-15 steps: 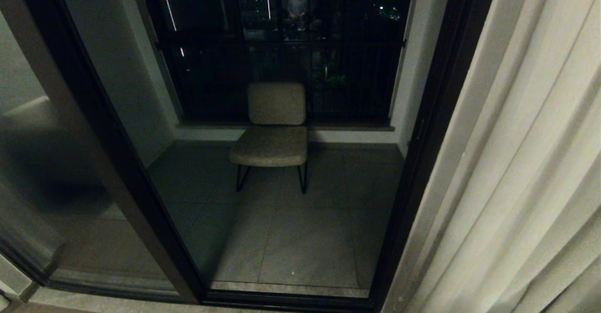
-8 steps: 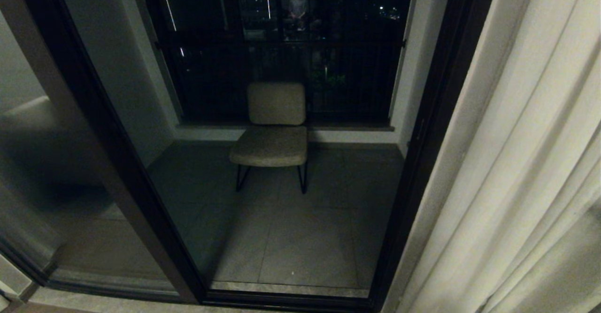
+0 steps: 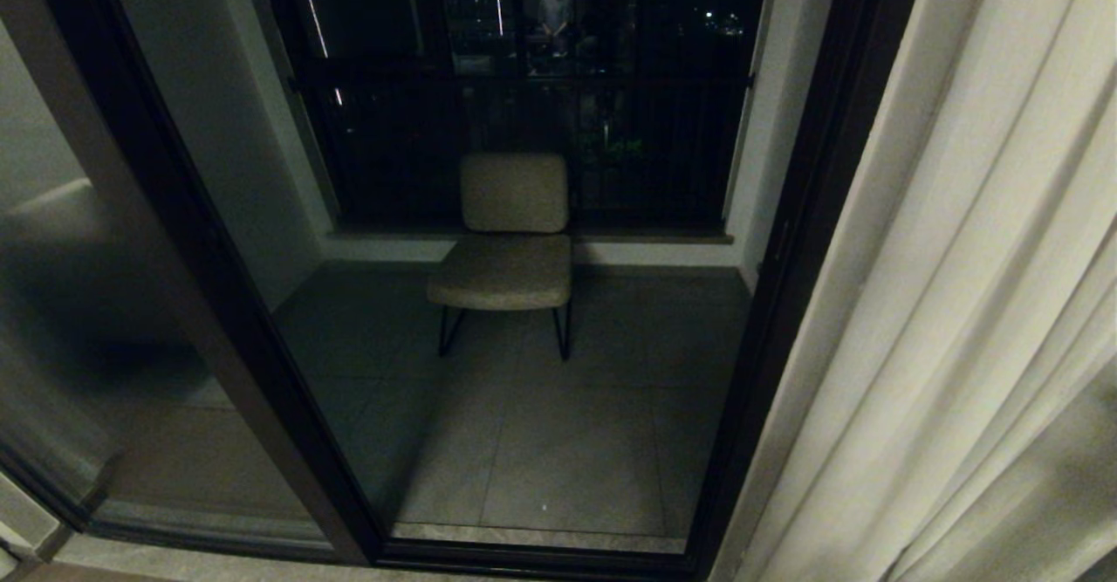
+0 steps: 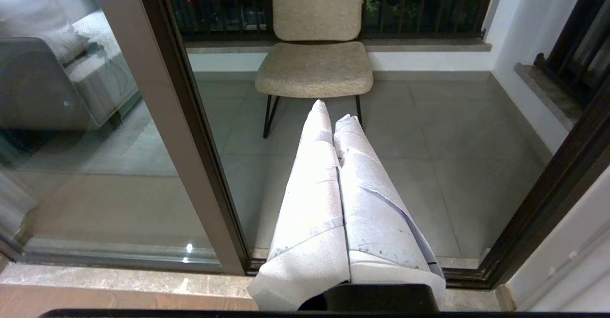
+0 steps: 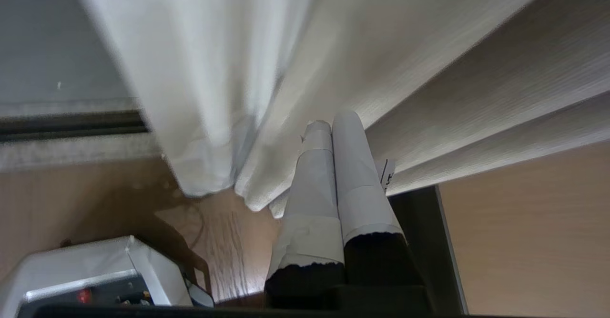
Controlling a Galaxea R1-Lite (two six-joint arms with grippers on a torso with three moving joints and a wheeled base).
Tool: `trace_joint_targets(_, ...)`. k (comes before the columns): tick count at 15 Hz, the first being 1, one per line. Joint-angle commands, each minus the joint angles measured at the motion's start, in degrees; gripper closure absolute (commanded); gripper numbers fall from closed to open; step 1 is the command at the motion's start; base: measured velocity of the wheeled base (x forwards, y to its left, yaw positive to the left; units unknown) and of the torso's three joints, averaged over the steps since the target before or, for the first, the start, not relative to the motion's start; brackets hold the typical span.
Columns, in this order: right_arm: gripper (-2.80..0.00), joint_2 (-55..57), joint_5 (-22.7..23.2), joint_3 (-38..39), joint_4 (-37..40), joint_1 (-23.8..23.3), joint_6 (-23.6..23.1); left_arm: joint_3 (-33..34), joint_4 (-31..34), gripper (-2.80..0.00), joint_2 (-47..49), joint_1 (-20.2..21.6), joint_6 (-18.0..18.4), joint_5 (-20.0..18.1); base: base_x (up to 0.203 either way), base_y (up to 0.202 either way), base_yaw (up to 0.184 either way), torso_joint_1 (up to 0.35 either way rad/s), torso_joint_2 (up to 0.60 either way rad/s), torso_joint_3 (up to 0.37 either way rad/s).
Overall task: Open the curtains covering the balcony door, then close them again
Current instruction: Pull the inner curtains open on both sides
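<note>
At the right of the balcony door, the curtains hang gathered, soft and light. The right gripper sits closed and empty beside the folds. Pinching the hemmed leading edge looks best, since loose pleats could slip out.

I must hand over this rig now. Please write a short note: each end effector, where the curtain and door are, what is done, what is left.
Left end effector: shut, empty, pointing at the balcony chair.
Right end effector: shut, nothing between its fingers, close beside the curtain folds near the hem.
Curtain: gathered at the right edge of the head view; only this panel shows.
Balcony door: glass uncovered, dark frame visible.
Done: opening appears complete.
Left: draw the curtain back across the door.
</note>
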Motion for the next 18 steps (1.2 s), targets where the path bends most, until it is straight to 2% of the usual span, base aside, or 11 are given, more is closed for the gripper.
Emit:
trace_joint_targets(1,0.0,-8.0,-1.2,4.1,-0.2,7.1,0.8,0.0,0.0,0.0,0.0,0.0,0.0,0.0,0.0,0.0,0.0,0.0,0.0,0.0)
trace_joint_targets(4,0.0,-16.8,-1.5,6.0,-1.9,14.8,4.2,0.0,0.0,0.0,0.0,0.0,0.0,0.0,0.0,0.0,0.0,0.0,0.0,0.0)
trace_joint_targets(7,0.0,-25.9,-0.9,7.6,-4.1,19.1,5.3,0.0,0.0,0.0,0.0,0.0,0.0,0.0,0.0,0.0,0.0,0.0,0.0,0.0)
trace_joint_targets(10,0.0,-34.8,-0.4,8.5,2.4,22.0,4.5,0.0,0.0,0.0,0.0,0.0,0.0,0.0,0.0,0.0,0.0,0.0,0.0,0.0)
trace_joint_targets(11,0.0,-36.1,-0.1,8.6,4.2,21.9,4.4,0.0,0.0,0.0,0.0,0.0,0.0,0.0,0.0,0.0,0.0,0.0,0.0,0.0)
trace_joint_targets(13,0.0,-35.9,4.6,8.6,5.6,20.9,4.1,0.0,0.0,0.0,0.0,0.0,0.0,0.0,0.0,0.0,0.0,0.0,0.0,0.0)
trace_joint_targets(14,0.0,-35.9,4.7,8.6,5.6,19.7,3.7,0.0,0.0,0.0,0.0,0.0,0.0,0.0,0.0,0.0,0.0,0.0,0.0,0.0)
trace_joint_targets(16,0.0,-36.1,5.4,8.6,6.4,15.6,2.7,0.0,0.0,0.0,0.0,0.0,0.0,0.0,0.0,0.0,0.0,0.0,0.0,0.0)
trace_joint_targets(18,0.0,-39.5,9.6,8.6,12.1,10.9,2.2,0.0,0.0,0.0,0.0,0.0,0.0,0.0,0.0,0.0,0.0,0.0,0.0,0.0)
